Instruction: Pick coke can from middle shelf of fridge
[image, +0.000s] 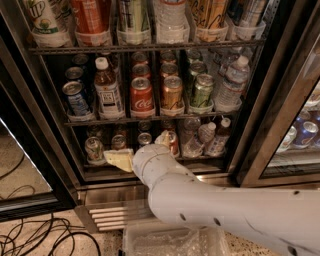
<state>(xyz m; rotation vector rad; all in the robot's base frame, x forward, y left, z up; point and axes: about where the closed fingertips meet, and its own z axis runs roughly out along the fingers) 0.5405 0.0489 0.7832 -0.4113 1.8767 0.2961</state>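
Note:
The fridge (261, 131) stands open before me with three wire racks of drinks. The coke can (142, 97), red with white script and a silver top, stands at the front of the middle shelf (102, 120), between a brown bottle (108, 90) and an orange-gold can (172, 94). More cans stand in a row behind it. My gripper (141, 149) is below the middle shelf, in front of the lower rack, and is empty. Its cream fingers (120, 160) are spread apart. The white arm (220, 210) hides part of the lower rack.
A green can (202, 91) and a water bottle (231, 85) stand right of the orange-gold can. A blue-white can (76, 98) is at the left. Small cans and bottles fill the lower rack (95, 149). A clear plastic bin (170, 241) and black cables (40, 237) lie on the floor.

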